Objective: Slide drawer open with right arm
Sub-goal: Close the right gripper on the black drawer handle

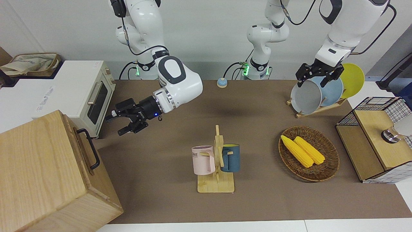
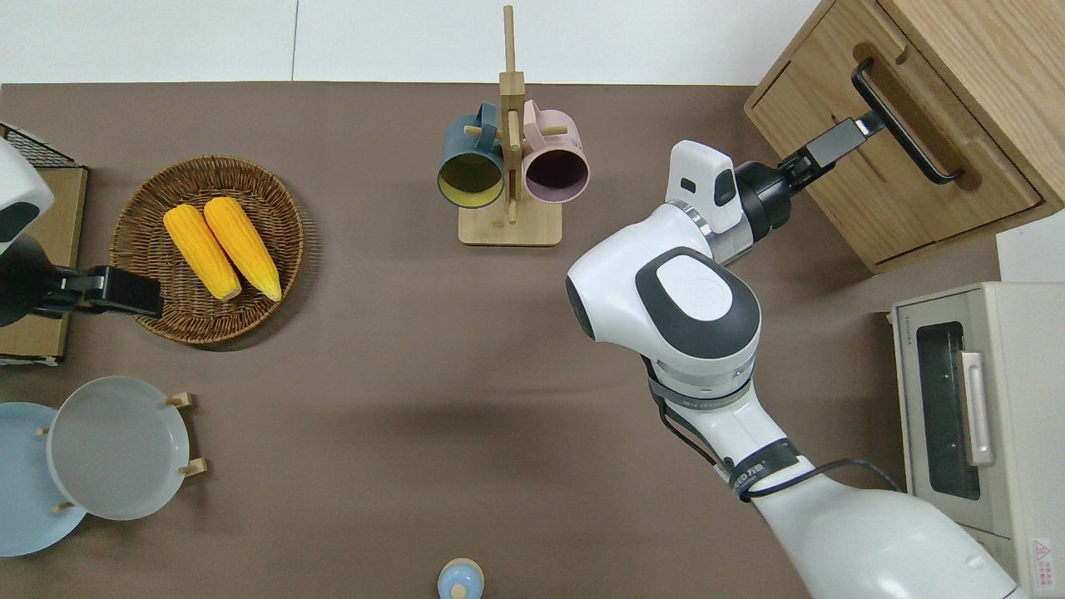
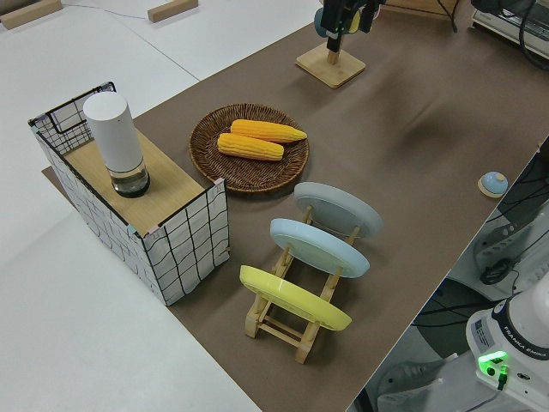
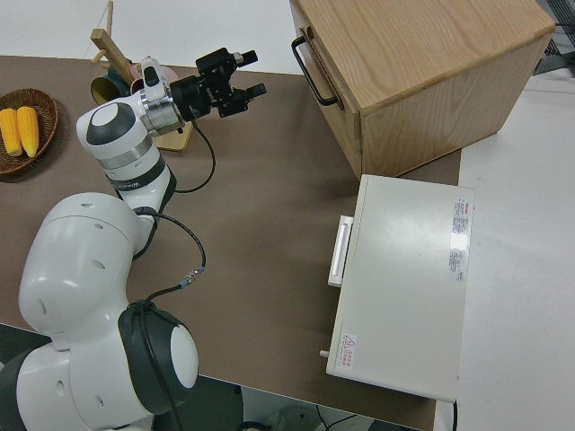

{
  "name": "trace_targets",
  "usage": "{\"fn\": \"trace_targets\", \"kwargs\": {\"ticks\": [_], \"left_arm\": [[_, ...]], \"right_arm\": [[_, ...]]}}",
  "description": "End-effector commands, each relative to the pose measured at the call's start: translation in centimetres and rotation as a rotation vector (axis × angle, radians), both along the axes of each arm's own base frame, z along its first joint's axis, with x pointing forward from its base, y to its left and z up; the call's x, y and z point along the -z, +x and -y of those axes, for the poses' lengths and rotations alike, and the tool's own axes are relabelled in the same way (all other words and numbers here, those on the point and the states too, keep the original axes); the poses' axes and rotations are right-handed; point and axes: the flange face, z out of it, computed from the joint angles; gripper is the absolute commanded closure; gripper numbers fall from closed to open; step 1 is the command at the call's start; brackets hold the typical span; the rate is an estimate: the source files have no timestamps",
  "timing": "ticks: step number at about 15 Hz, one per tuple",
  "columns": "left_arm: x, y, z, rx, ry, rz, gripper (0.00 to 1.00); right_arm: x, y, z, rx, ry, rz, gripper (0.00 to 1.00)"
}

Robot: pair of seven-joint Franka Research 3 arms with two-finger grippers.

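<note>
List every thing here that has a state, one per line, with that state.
drawer: shut, flush with the wooden box.
right gripper: open, near the drawer's handle, not gripping it.
left gripper: parked.
toaster oven: door shut.
mugs: hung on the wooden stand.
plates: upright in the rack.
corn cobs: lying in the wicker basket.

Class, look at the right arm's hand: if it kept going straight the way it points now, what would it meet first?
Most likely the black bar handle on the drawer front. The right hand, fingers open, points at it; the front view suggests a gap remains.
</note>
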Motion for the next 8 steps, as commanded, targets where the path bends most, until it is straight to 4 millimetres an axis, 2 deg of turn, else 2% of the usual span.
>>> {"fn": "trace_targets", "kwargs": {"ticks": [1, 8], "left_arm": [[-0.4, 0.2, -0.1, 0.011, 0.016, -0.005, 0.01], [-0.3, 0.2, -0.1, 0.011, 0.016, -0.006, 0.01]], "right_arm": [[0.4, 1.0, 1.8, -0.041, -0.001, 0.016, 0.030], [2.2, 2.2, 3.5, -0.069, -0.055, -0.009, 0.028]]}}
